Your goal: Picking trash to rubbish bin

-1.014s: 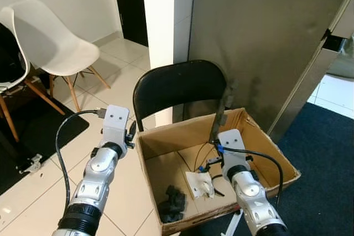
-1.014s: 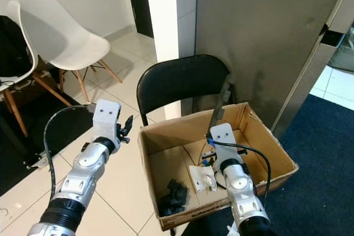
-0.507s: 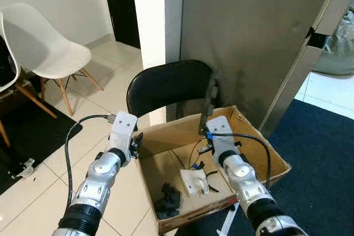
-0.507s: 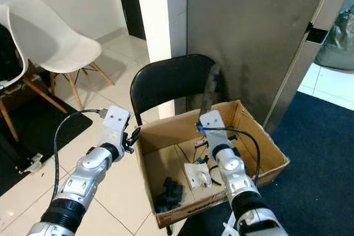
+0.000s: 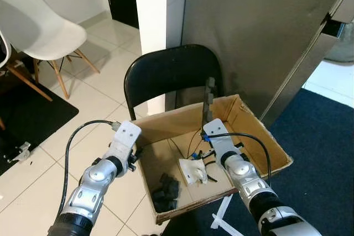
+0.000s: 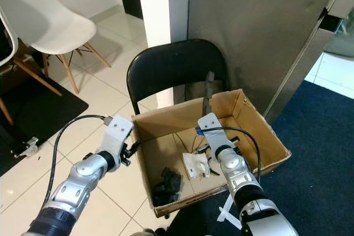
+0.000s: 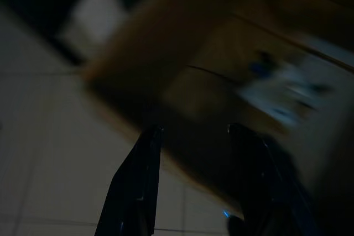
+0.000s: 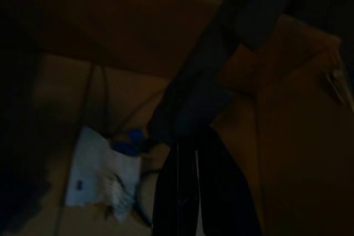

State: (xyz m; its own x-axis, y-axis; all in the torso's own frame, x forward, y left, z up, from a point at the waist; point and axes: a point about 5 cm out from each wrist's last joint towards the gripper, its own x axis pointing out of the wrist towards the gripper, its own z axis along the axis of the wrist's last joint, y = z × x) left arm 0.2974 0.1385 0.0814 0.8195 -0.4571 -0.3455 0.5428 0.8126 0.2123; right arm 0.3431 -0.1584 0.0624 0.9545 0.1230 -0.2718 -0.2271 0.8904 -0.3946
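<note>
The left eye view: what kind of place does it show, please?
Probably a room in a home or small office: a tiled floor with a dark blue carpet, a white shell chair, and a black folding chair behind a cardboard box holding trash.

Head stereo pair looks fwd and down from above the cardboard box [image 5: 251,136], both eyes sharing box, black chair [image 6: 177,70] behind it and tiled floor [image 5: 33,158]. L wrist cam faces the box's outer corner, close, blurred. R wrist cam, dim, sits inside the box.
</note>
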